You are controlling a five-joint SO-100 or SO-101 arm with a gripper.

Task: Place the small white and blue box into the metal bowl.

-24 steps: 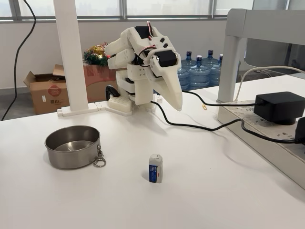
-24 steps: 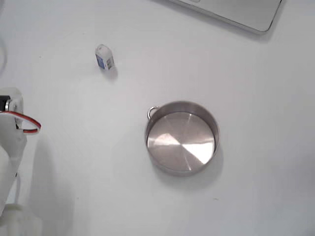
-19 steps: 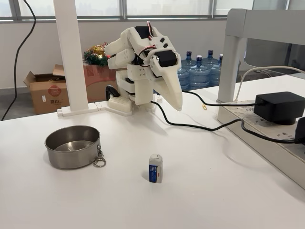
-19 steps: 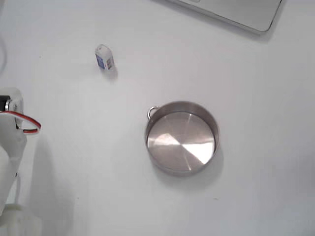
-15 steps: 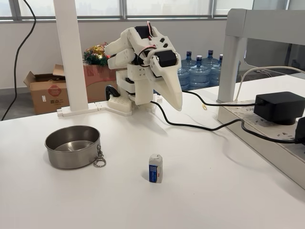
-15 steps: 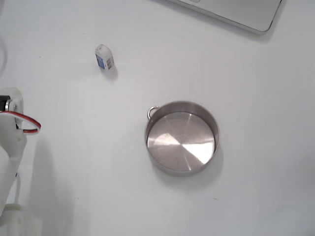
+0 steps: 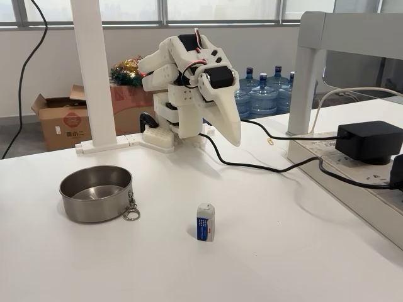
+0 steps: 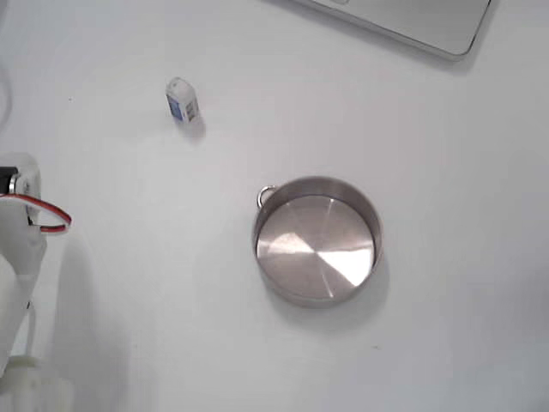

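The small white and blue box [image 7: 205,222] stands upright on the white table, blue face toward the camera; from above the box [image 8: 182,99] sits near the upper left. The metal bowl [image 7: 96,192] rests empty to the left of it, a chain clip [image 7: 131,210] hanging at its side; from above the bowl [image 8: 316,241] lies in the middle. My white gripper [image 7: 233,135] hangs folded at the arm's base, well behind and above the box, its two fingers pressed together and pointing down, holding nothing.
A black cable [image 7: 264,165] runs across the table from the arm to a black power adapter [image 7: 369,141] on the right. A white post [image 7: 94,75] rises behind the bowl. A laptop corner [image 8: 412,21] shows at the top from above.
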